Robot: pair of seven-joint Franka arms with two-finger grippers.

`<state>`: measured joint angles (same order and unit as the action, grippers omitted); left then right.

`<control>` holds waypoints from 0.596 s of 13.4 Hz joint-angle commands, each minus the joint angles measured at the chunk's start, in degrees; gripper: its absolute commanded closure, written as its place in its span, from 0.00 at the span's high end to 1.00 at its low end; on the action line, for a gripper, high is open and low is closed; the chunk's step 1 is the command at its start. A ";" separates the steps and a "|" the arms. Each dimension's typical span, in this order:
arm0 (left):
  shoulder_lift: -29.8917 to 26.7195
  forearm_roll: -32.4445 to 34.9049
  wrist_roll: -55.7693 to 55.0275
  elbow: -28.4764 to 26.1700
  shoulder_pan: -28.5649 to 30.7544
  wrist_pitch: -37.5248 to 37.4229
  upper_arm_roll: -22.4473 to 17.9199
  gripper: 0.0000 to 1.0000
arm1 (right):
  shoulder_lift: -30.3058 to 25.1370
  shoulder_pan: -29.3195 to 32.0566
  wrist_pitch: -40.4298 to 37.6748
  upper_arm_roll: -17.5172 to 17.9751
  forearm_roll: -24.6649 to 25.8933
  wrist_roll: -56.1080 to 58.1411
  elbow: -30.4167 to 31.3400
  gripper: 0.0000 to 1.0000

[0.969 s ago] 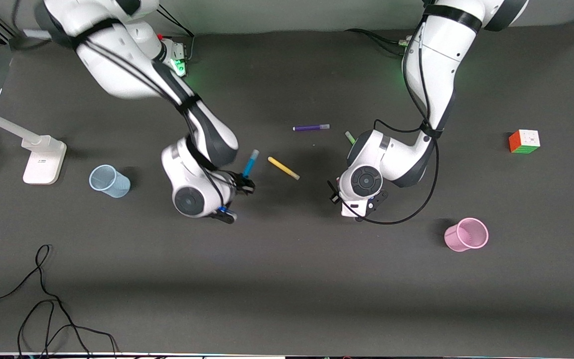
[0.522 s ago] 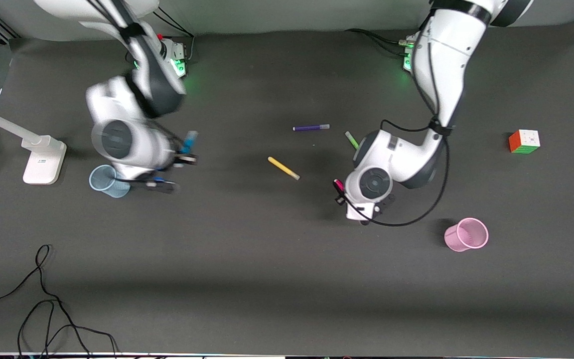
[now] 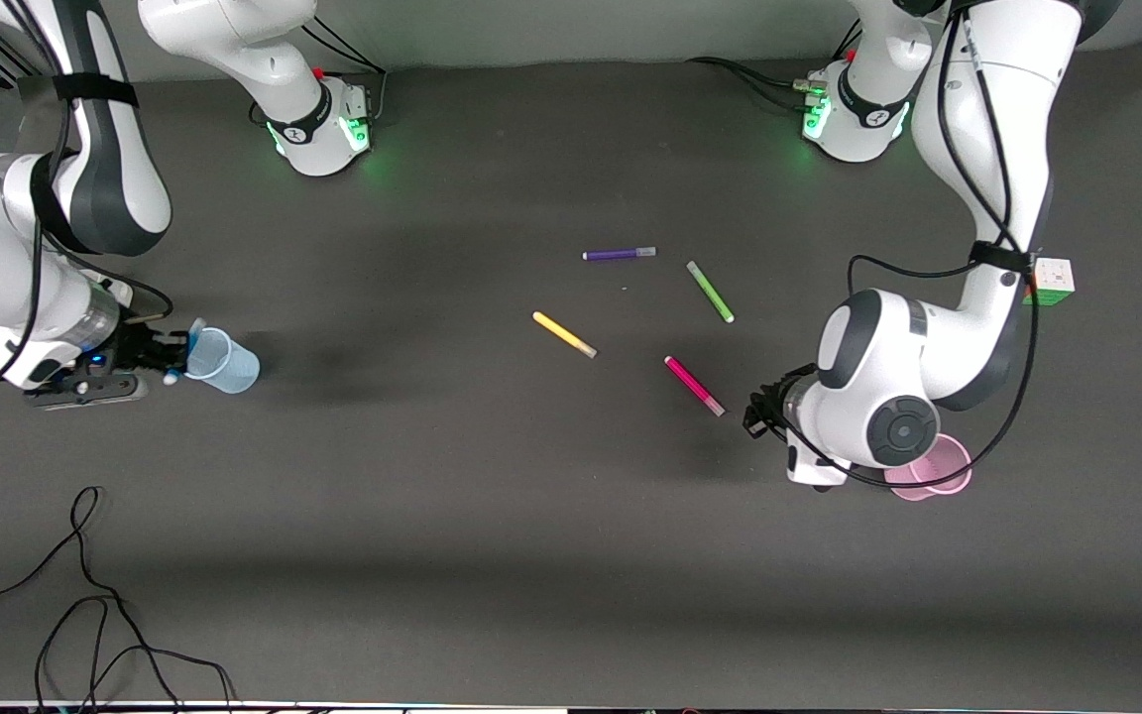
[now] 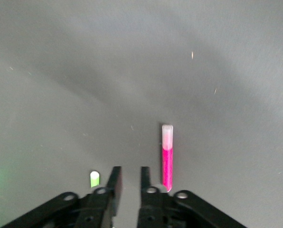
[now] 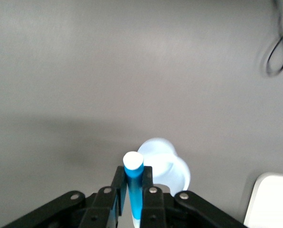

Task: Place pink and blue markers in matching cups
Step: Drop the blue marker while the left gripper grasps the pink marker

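My right gripper [image 3: 171, 355] is shut on the blue marker [image 5: 133, 190], which stands upright between the fingers, just beside the pale blue cup [image 3: 224, 362] at the right arm's end of the table. The cup also shows in the right wrist view [image 5: 172, 171]. The pink marker [image 3: 695, 385] lies flat on the mat. My left gripper [image 3: 762, 407] is raised above the mat beside its capped end, between it and the pink cup [image 3: 940, 468], which the left wrist partly hides. In the left wrist view the gripper [image 4: 130, 178] holds nothing, its jaws a narrow gap apart, and the pink marker [image 4: 167, 159] lies just outside one finger.
A purple marker [image 3: 619, 254], a green marker [image 3: 710, 291] and a yellow marker [image 3: 564, 334] lie mid-table. A colour cube [image 3: 1055, 281] sits partly hidden by the left arm. A white lamp base [image 5: 269, 202] stands close to the blue cup. A black cable [image 3: 85, 595] loops near the front edge.
The right arm swung with the blue marker from mid-table to beside the blue cup. The left arm moved off the pink marker toward the pink cup, uncovering the marker, which still lies on the mat.
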<state>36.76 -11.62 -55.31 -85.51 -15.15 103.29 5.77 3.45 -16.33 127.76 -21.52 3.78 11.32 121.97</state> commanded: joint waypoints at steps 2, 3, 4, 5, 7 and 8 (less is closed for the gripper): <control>0.85 -0.42 -4.09 -6.40 -5.41 9.18 -0.06 0.93 | -6.26 -1.07 15.57 -2.55 1.49 6.59 12.32 0.00; 0.68 -0.42 -4.19 -8.26 -5.94 11.39 -0.06 0.88 | -6.35 -1.16 16.81 -4.30 1.40 9.31 12.68 0.00; 0.68 -0.42 -4.19 -9.41 -6.38 12.98 -0.06 0.82 | -6.35 -1.07 18.21 -5.89 1.23 11.07 13.55 0.00; 0.68 -0.51 -4.19 -10.46 -6.56 14.30 -0.06 0.78 | -6.35 -1.16 20.67 -6.60 0.88 11.87 15.21 0.00; 0.76 -0.42 -4.28 -11.87 -6.91 16.67 -0.06 0.76 | -6.52 -1.16 24.27 -7.74 0.26 11.88 19.34 0.00; 0.85 -0.51 -4.28 -12.40 -7.43 17.38 -0.06 0.74 | -6.70 -1.16 27.25 -7.84 0.08 11.88 21.19 0.00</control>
<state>39.19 -11.73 -58.86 -95.27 -21.56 118.71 6.26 -0.95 -16.77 149.82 -28.49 3.90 22.01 137.94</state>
